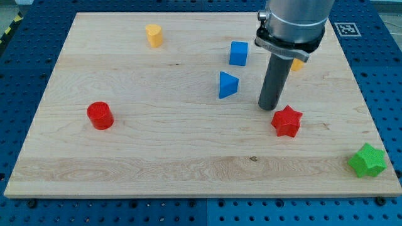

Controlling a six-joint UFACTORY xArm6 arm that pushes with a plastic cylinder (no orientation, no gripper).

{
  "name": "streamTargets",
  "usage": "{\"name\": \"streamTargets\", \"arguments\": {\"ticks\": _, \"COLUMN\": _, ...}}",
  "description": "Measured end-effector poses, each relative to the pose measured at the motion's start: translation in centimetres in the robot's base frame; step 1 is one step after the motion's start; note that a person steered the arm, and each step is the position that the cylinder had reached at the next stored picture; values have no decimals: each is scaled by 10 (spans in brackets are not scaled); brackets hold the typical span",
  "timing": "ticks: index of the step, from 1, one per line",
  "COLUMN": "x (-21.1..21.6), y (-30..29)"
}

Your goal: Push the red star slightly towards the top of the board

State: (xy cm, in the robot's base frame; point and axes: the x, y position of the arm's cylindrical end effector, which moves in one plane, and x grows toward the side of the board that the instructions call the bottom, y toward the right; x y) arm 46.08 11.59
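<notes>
The red star (287, 121) lies on the wooden board (188, 157) at the view's right of centre. My tip (269, 107) rests on the board just up and to the left of the star, very close to its upper-left points. The rod rises from there to the arm's grey body at the view's top.
A blue triangular block (227, 85) and a blue cube (239, 53) lie left of the rod. A yellow block (154, 35) is at the top left, a red cylinder (100, 115) at the left, a green star (367, 160) at the bottom right. An orange block (296, 63) peeks out behind the arm.
</notes>
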Motion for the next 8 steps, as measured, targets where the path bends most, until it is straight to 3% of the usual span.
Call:
{"name": "streamTargets", "arguments": {"ticks": 2, "x": -13, "y": -21}}
{"name": "streamTargets", "arguments": {"ticks": 5, "x": 63, "y": -39}}
{"name": "streamTargets", "arguments": {"ticks": 8, "x": 99, "y": -28}}
